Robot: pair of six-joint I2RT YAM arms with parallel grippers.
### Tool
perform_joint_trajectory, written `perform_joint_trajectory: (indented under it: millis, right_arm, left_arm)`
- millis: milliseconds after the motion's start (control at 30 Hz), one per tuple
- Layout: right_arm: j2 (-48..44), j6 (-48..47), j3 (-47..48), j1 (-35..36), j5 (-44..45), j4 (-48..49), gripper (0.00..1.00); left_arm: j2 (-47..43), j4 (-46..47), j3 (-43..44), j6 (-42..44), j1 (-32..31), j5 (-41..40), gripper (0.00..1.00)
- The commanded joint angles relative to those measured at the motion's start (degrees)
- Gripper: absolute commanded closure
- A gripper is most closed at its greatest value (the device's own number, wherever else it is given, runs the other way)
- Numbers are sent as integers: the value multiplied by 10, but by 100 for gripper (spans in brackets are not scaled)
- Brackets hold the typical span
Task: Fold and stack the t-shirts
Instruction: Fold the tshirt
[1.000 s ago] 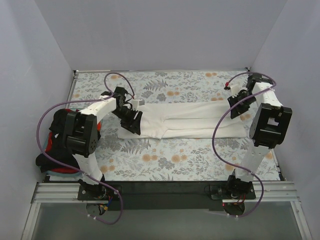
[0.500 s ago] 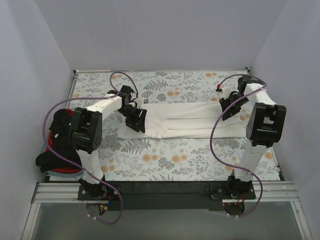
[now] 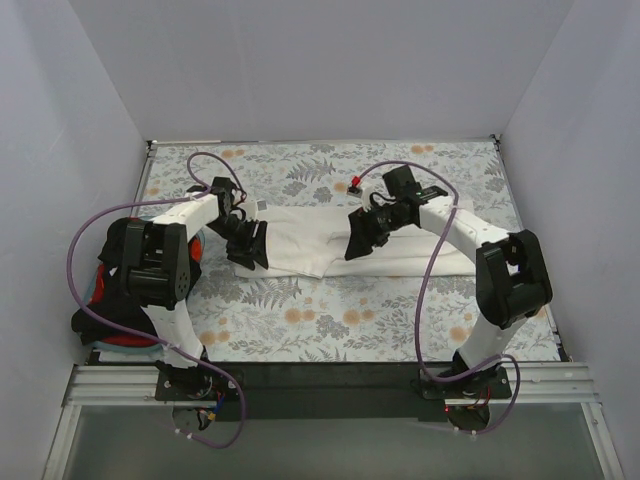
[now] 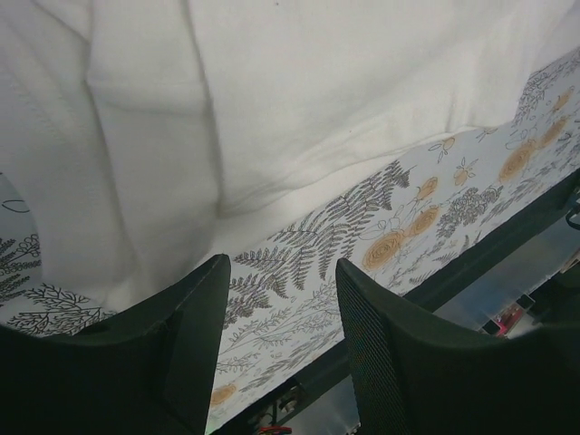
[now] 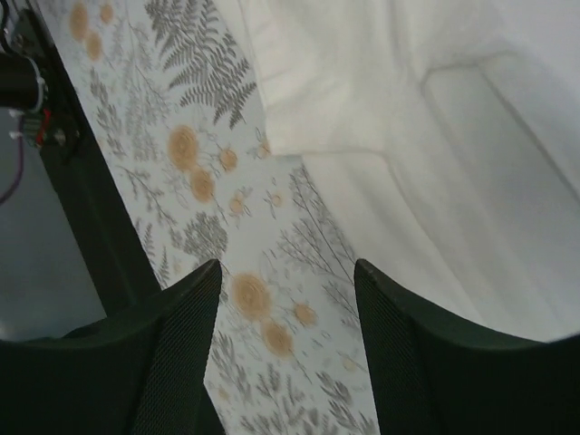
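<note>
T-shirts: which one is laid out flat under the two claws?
The off-white t-shirt, spread flat on the floral cloth below the left claw and right claw. The black shirt and red shirt sit crumpled in a heap at the left edge.

Bare floral table cloth (image 3: 340, 310) runs along the near and far sides of the off-white t-shirt (image 3: 305, 235). The left gripper (image 3: 248, 245) blocks its left end, the right gripper (image 3: 360, 233) its centre. A black-and-red shirt pile (image 3: 100, 312) sits well left of it.
</note>
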Motion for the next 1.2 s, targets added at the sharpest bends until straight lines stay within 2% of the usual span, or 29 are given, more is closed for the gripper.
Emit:
perform_joint_trajectory:
  millis: [0,167,433,667,1100,1167]
  right_arm:
    - [6,175,-48,66,-25,154,32]
    - [37,249,-65,128,3,218,31]
    - [85,346,-82,145,29,262,30]
    - [100,392,-88,159,36,292,34]
    - [130,412,-87,159,28,292,38]
    - [130,411,-83,159,32,292,41]
  left_arm:
    - [-15,13,8,-15,0,-10,51]
    - [2,34,22,-30,4,-7,50]
    - [15,63,20,-37,4,-4,50]
    - [16,76,15,-40,4,-1,50]
    - [14,77,10,-43,4,0,50]
    - [14,79,7,-43,4,0,50]
